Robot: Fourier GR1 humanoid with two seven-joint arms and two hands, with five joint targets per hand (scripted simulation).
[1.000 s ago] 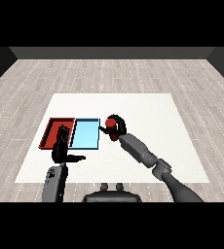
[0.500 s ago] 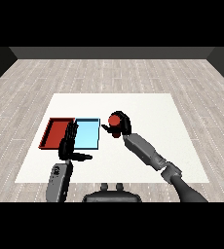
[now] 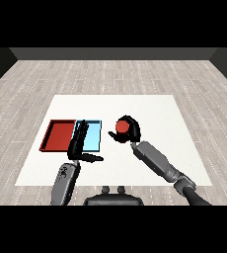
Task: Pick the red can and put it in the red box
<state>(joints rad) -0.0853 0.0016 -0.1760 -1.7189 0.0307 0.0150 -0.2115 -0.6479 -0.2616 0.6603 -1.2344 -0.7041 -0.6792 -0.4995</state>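
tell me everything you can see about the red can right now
The red can shows mostly as a round red top; its sides are largely hidden by the black fingers of the right hand, which curls round it. It looks upright or nearly so. It sits to the right of the light blue tray, apart from it, and farther still from the red tray, over the white table. Whether it rests on the table or is lifted cannot be told. Nothing but the hand touches it.

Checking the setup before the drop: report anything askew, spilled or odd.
Nothing stands out. The red tray and light blue tray lie flat, side by side. The right robot hand curls round the red can, right of the trays.
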